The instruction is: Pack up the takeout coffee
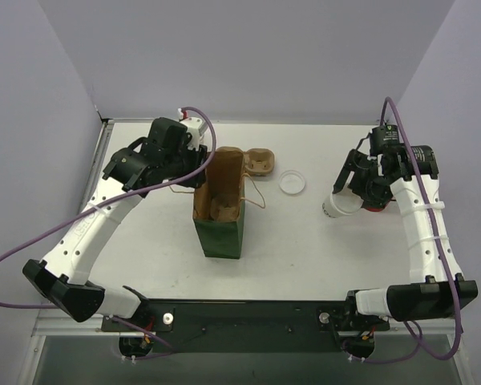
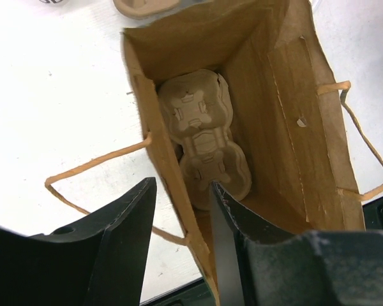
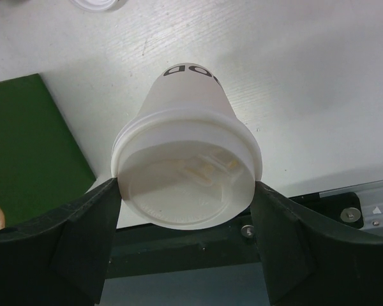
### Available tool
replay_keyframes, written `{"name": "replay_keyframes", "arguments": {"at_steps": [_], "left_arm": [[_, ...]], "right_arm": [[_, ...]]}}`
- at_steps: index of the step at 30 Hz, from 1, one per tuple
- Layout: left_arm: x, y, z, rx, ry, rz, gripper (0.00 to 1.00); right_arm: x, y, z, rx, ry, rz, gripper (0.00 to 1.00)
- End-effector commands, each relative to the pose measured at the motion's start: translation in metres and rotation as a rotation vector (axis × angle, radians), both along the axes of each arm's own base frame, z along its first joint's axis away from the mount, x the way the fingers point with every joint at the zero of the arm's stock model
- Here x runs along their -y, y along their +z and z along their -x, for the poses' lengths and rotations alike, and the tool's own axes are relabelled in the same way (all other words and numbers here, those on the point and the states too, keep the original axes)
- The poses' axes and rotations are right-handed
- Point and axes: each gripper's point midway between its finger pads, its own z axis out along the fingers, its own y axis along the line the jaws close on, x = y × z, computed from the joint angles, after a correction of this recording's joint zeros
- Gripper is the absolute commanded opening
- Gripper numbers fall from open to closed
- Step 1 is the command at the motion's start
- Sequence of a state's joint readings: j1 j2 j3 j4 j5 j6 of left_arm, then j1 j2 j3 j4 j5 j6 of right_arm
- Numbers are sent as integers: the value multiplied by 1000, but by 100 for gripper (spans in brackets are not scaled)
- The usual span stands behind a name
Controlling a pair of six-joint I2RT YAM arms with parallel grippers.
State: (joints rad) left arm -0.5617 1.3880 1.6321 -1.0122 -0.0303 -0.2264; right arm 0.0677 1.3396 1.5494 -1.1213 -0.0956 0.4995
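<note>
One lidded cup (image 3: pixel 182 143) — clamped inside right end effector (image 3: pixel 186 191).

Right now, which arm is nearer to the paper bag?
Left. The left end effector straddles one wall of the paper bag; the right end effector holds a cup far across the table.

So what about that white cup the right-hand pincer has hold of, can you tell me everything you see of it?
It is a small white paper cup with black lettering near its base and a round whitish plastic lid pressed on. The right pincer grips it at the lid's rim from both sides. It is over the right side of the white table; whether its base touches the tabletop is unclear.
</note>
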Motion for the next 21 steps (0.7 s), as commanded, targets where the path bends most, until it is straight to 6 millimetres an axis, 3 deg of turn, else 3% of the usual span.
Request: {"name": "replay_keyframes", "arguments": {"at_steps": [1,5,21], "left_arm": [[-7,33,-4,82,28,18,49],[-12,38,-3,91,45,6,50],[-7,-18,-5,-54,11,-84,45]], "right_arm": [[-4,9,20,-24,8,-14,49],[-6,9,22,-18,18,-18,49],[-8,20,24,20,45,-27,49]]}}
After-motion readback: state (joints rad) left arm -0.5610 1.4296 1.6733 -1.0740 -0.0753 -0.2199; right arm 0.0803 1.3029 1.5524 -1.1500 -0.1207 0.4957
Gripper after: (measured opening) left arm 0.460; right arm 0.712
